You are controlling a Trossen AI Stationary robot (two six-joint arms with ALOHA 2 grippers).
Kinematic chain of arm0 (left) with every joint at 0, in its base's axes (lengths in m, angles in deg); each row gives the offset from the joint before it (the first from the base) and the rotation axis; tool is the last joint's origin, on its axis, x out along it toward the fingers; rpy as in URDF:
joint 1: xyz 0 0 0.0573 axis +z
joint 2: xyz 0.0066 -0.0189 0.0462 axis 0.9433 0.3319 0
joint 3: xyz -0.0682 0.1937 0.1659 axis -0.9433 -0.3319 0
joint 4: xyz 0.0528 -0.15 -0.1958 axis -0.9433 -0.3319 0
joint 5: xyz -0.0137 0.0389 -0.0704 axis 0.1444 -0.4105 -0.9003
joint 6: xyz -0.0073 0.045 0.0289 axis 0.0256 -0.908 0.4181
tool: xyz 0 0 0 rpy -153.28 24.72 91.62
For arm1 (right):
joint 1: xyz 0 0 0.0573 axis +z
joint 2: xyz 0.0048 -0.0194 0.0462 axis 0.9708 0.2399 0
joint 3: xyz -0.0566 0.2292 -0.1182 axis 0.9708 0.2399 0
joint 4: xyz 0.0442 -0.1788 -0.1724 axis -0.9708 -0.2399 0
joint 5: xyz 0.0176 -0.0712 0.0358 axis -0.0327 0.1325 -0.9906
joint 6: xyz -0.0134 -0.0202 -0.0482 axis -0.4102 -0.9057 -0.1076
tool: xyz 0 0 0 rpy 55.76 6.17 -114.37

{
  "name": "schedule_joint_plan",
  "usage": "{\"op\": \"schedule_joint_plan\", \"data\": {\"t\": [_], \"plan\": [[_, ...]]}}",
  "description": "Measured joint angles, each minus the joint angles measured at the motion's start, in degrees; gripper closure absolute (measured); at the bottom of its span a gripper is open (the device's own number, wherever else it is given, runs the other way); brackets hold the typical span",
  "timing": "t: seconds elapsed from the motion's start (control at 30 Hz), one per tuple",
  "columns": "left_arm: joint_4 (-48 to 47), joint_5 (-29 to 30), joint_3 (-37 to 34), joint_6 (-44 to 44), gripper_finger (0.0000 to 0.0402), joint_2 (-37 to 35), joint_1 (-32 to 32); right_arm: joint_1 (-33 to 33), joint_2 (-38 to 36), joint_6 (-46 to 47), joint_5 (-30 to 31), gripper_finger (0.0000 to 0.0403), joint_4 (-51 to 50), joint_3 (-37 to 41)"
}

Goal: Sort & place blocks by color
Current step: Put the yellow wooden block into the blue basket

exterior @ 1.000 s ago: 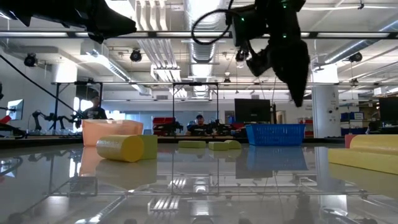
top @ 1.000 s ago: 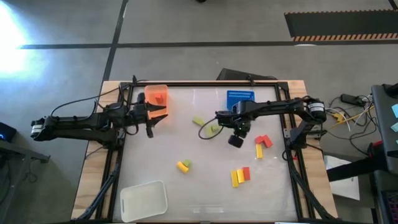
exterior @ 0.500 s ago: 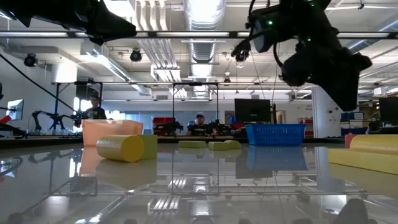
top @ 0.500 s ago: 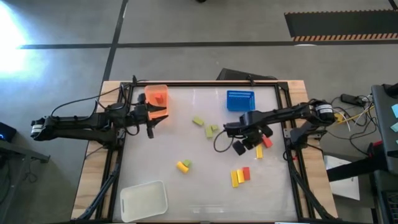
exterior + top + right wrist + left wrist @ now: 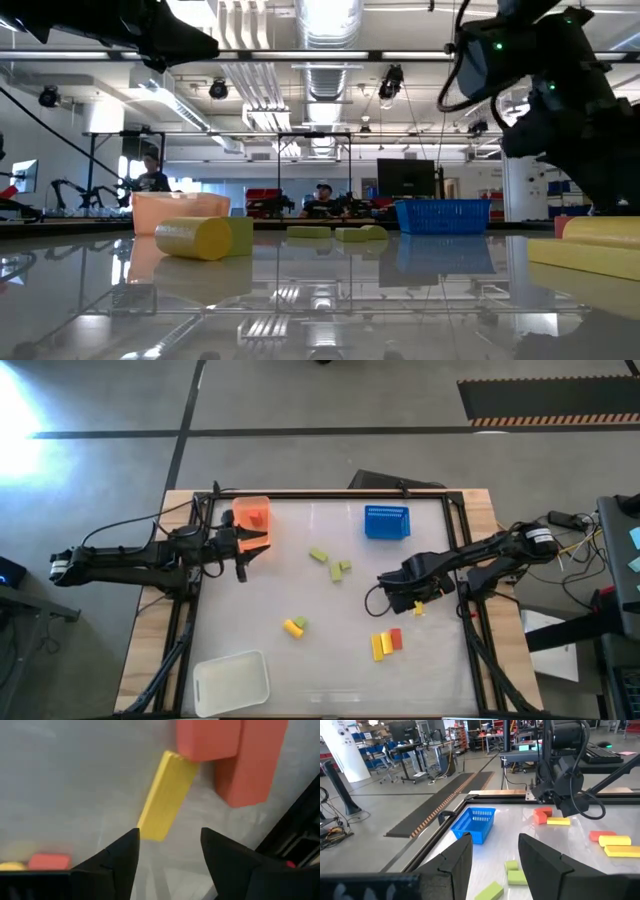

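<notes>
Lowered right hand [image 5: 170, 851] now hovers open above yellow block [image 5: 167, 795].

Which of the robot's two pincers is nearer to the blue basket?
The right pincer is nearer, hovering open just in front of the blue basket, over the red and yellow blocks. The left pincer is open beside the orange tray, at the table's far left.

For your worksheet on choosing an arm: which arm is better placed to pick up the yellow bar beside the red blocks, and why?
Probably the right. Its open tool hangs directly over the yellow bar, while the left tool waits across the table by the orange tray.
</notes>
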Motion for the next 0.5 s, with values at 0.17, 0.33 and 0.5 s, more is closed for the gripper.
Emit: {"op": "schedule_joint_plan", "data": {"t": [0.17,0.33,0.5], "plan": [[-0.1,0.0,0.0,-0.02,0.0258,0.16,0.0,0.0,-0.56,0.73,0.53,0.02,4.43,3.23],[-0.06,0.0,0.0,0.0,0.0258,0.16,0.0,-0.03,0.36,0.47,1.9,0.02,6.86,4.35],[-0.04,0.01,0.0,-0.02,0.0258,0.11,0.0,-0.03,1.59,-0.18,3.12,0.02,7.76,4.43]]}}
